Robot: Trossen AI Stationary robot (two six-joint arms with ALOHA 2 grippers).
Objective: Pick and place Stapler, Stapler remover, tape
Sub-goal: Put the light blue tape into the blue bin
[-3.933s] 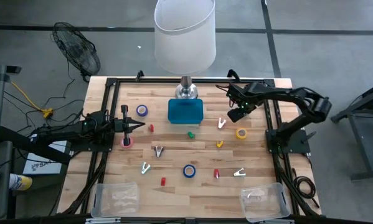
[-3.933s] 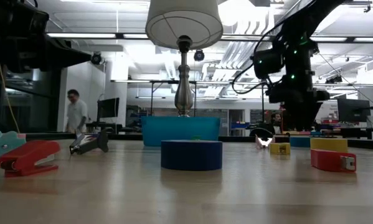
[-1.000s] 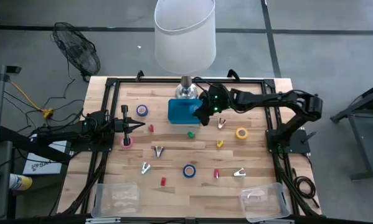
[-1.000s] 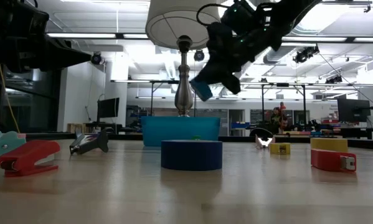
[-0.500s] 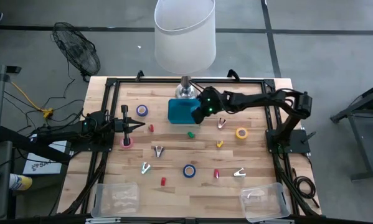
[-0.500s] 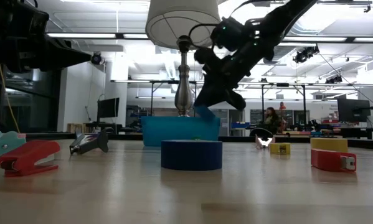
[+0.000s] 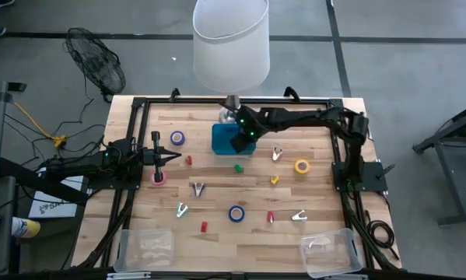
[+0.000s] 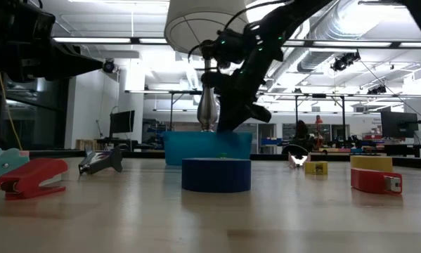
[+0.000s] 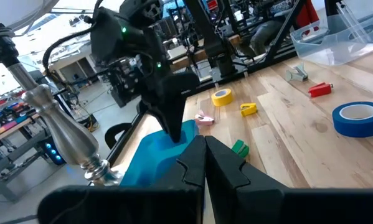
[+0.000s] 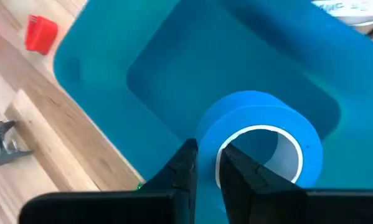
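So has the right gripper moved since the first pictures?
Yes. The right gripper, shut on a blue tape roll, has swung from the table's right rear corner leftward, and now sits over the blue bin by the lamp.

Bright, even ceiling light fills the high view — shadows on the table (image 7: 217, 233) stay faint. The low view is backlit: ceiling strips glare, the arm and lamp (image 8: 207, 28) go dark. The right wrist view is soft, close up.
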